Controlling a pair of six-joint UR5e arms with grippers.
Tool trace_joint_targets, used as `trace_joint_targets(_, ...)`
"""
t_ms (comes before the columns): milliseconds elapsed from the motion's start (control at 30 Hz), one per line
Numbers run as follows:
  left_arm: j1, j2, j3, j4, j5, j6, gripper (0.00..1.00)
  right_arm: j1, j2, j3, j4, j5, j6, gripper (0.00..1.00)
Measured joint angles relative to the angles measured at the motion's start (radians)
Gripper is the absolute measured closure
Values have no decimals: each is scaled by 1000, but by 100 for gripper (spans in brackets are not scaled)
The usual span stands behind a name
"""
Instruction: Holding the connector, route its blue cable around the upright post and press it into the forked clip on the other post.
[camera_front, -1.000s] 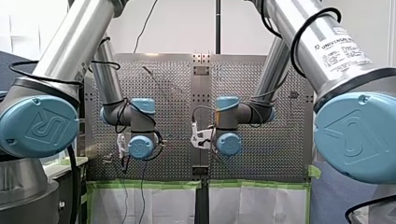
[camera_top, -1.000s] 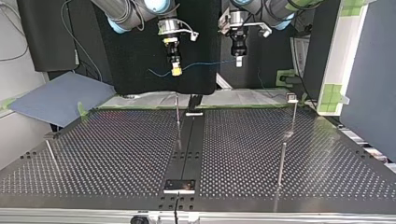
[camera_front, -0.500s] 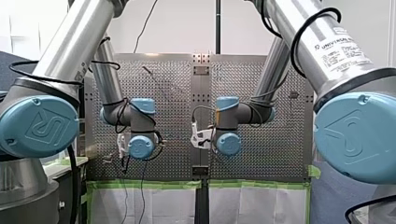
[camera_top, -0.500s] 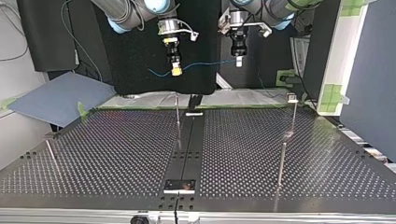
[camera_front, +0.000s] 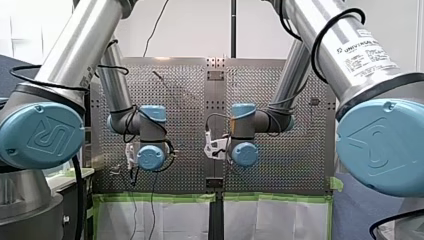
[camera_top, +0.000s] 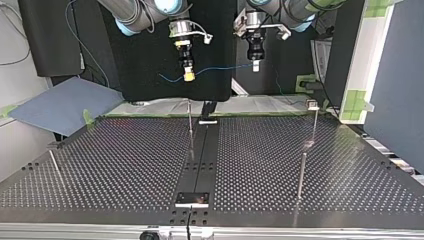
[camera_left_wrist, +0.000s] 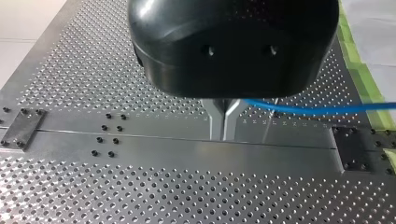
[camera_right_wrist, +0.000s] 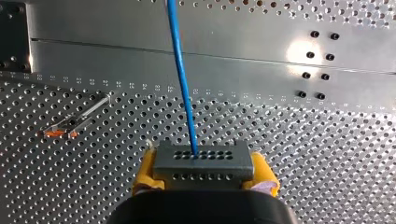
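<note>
In the top view both grippers hang high above the perforated table (camera_top: 125, 165). My right gripper (camera_top: 188, 76), with yellow pads, is shut on the grey connector (camera_right_wrist: 203, 161). The blue cable (camera_right_wrist: 182, 79) leaves the connector and runs ahead of that gripper. It stretches across the top view (camera_top: 222, 68) to my left gripper (camera_top: 256, 66). The metal fingers (camera_left_wrist: 217, 122) of my left gripper (camera_left_wrist: 224, 133) stand pressed together, and the cable (camera_left_wrist: 317, 109) comes out sideways from between them. A thin upright post (camera_top: 190, 122) stands below the right gripper. A post topped by a clip (camera_top: 313, 105) rises at the top view's right.
Another upright post (camera_top: 301, 175) stands nearer the camera at the top view's right, and a leaning rod (camera_top: 55, 167) at its left. A dark centre rail (camera_top: 202, 150) with a bracket (camera_top: 192, 199) splits the table. A blue sheet (camera_top: 60, 102) lies beyond the far left corner.
</note>
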Motion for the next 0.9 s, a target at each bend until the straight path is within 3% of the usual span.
trace_joint_targets(33, 0, 0, 0, 0, 0, 0, 87, 0, 0, 0, 0, 0, 0, 100)
trace_joint_targets(733, 0, 0, -1, 1, 0, -1, 87, 0, 0, 1, -1, 0, 0, 100)
trace_joint_targets(900, 0, 0, -1, 1, 0, -2, 87, 16, 20, 1, -5, 3, 0, 100)
